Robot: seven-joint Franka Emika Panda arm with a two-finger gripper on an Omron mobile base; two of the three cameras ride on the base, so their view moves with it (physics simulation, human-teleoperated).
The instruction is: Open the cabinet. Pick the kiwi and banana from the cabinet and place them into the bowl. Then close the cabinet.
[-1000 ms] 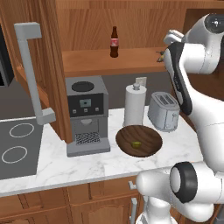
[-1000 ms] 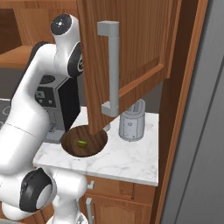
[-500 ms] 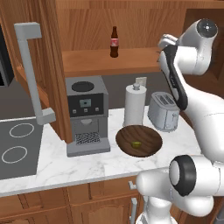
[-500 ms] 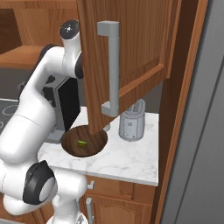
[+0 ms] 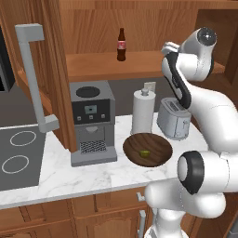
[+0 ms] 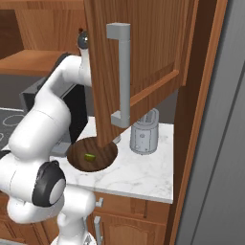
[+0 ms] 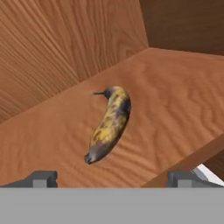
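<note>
A: Where is the banana [image 7: 109, 124]?

B: It lies on the wooden shelf [image 7: 175, 113] inside the cabinet [image 5: 93, 28], seen in the hand view. It is curved, yellow with dark brown patches, its stem end toward the back wall and its dark tip toward the camera. Nothing touches it.

A: And the gripper [image 7: 112, 177]?

B: Its jaws stand wide apart, one dark tip low at each side of the hand view, with the banana between them and farther in. It holds nothing.

A: The kiwi [image 5: 145, 153]?

B: A tiny yellow-green fruit already in the bowl [image 5: 158, 144], a little off the middle. The right base view shows it there too, kiwi [image 6: 89, 156] in bowl [image 6: 79, 158].

A: Where does the bowl stand?

B: On the white marble counter [image 5: 56, 172], between the coffee machine [image 5: 93, 122] and the toaster [image 5: 173, 118], just in front of the paper towel roll [image 5: 143, 111].

A: The cabinet doors?

B: Both open. The left door [image 5: 51, 69] swings out over the stovetop with its grey bar handle [image 5: 35, 79] toward the camera. The right door [image 6: 143, 62] hangs over the bowl in the right base view.

A: Anything else on the shelf?

B: A dark brown bottle [image 5: 121, 45] with a red label, upright, toward the back.
</note>
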